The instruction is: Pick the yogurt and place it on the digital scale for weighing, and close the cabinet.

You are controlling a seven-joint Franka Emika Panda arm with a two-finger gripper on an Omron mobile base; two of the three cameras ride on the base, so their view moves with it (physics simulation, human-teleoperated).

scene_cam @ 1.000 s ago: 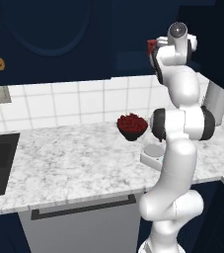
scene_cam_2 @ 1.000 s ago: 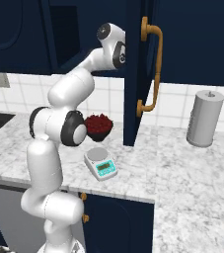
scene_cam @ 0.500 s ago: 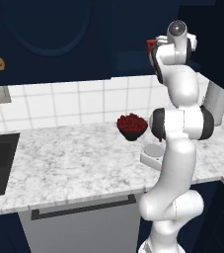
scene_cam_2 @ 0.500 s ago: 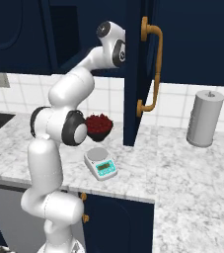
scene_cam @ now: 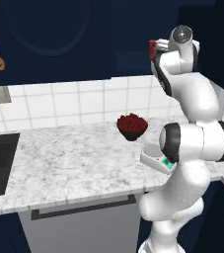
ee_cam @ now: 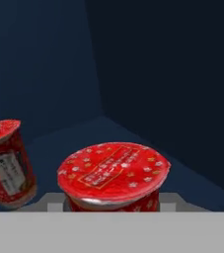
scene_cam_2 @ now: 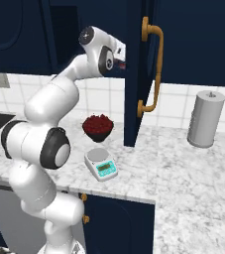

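Pick step: my claw (ee_cam: 112,206) narrowed, clamped on yogurt (ee_cam: 113,174) inside cabinet (scene_cam_2: 134,74), twin cup (ee_cam: 5,160) just beside. Was wide a sec ago, arm has moved since. Next: lift clear, back out w/o clipping door, carry down to digital scale (scene_cam_2: 100,164) on counter (scene_cam_2: 173,163) by berry bowl (scene_cam_2: 97,126).

Yogurt (ee_cam: 113,173): a small red cup with a patterned red foil lid and a pale rim band, seen upright and close from above on the cabinet floor; a twin cup (ee_cam: 5,160) stands beside it, apart. Digital scale (scene_cam_2: 100,164): a flat white body with a round grey plate and a teal display, laid near the counter's front edge, just in front of a dark bowl; its plate is bare. Cabinet (scene_cam_2: 136,69): dark navy, its gold-handled door swung open.
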